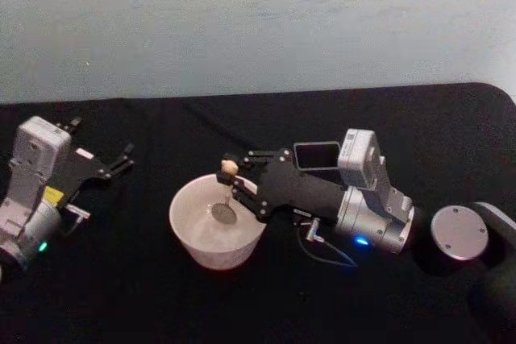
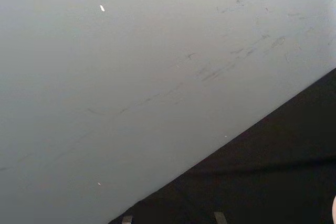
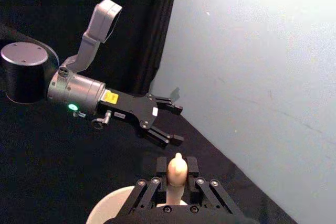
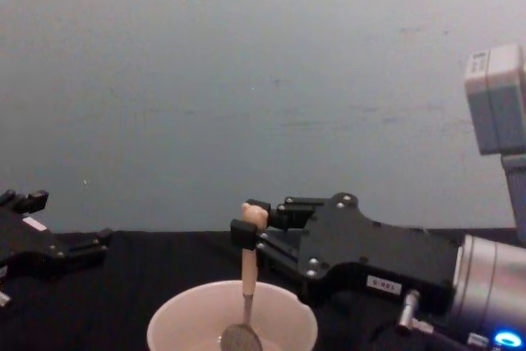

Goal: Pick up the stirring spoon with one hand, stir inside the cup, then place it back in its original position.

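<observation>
The cream cup [image 1: 187,235] stands at the table's middle. The stirring spoon [image 1: 226,196] stands nearly upright in it, its metal bowl low inside the cup and its bear head above the rim. My right gripper [image 1: 232,176] reaches in from the right and is shut on the spoon's handle just under the bear head. The chest view shows the right gripper [image 4: 251,232], the spoon [image 4: 246,277] and the cup [image 4: 177,318] from the side. In the right wrist view the spoon [image 3: 176,170] sits between the fingers [image 3: 192,165]. The dark grey holder [image 1: 317,153] stands behind my right arm. My left gripper [image 1: 101,141] rests open at the far left.
A black cloth covers the table [image 1: 121,296], with a pale wall [image 1: 258,22] behind. A round grey arm joint [image 1: 459,233] sits at the right. The left gripper [image 3: 177,124] lies beyond the cup in the right wrist view, open and well apart from it.
</observation>
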You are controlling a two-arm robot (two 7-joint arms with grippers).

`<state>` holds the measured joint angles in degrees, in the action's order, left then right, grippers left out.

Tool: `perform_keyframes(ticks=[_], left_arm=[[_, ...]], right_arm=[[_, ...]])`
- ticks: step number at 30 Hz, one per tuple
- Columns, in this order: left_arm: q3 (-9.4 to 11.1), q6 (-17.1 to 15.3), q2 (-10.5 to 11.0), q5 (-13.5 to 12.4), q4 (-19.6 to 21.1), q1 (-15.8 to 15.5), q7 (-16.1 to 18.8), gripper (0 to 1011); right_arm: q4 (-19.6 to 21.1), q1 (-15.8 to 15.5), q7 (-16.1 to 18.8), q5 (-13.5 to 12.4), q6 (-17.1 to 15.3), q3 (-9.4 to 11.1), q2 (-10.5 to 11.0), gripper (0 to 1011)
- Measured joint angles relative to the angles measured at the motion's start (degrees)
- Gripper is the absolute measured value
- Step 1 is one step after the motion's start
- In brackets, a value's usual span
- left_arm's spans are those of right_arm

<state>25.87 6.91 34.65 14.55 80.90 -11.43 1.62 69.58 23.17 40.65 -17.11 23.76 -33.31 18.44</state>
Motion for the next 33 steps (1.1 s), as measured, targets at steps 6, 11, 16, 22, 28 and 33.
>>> perform_keyframes(ticks=[6, 11, 16, 22, 28, 33], left_arm=[[0.0, 0.0, 0.0, 0.0, 0.0, 0.0, 0.0, 1001], [0.0, 0.0, 0.0, 0.0, 0.0, 0.0, 0.0, 1001], [0.0, 0.0, 0.0, 0.0, 0.0, 0.0, 0.0, 1001], [0.0, 0.0, 0.0, 0.0, 0.0, 0.0, 0.0, 1001], [0.0, 0.0, 0.0, 0.0, 0.0, 0.0, 0.0, 1001], [0.0, 0.0, 0.0, 0.0, 0.0, 0.0, 0.0, 1001]], right_arm=[[-0.13, -0.03, -0.44, 0.23, 0.01, 0.43, -0.06, 212], [0.62, -0.55, -0.48, 0.06, -0.08, 1.07, 0.64, 213], [2.15, -1.75, -0.16, -0.5, -0.58, 1.59, 2.03, 212], [4.74, -3.49, 0.48, -1.47, -1.32, 2.02, 3.65, 212], [6.91, -4.5, 1.9, -3.17, -2.01, 1.8, 4.2, 212], [6.54, -3.97, 3.19, -3.78, -2.84, 0.38, 3.52, 213]])
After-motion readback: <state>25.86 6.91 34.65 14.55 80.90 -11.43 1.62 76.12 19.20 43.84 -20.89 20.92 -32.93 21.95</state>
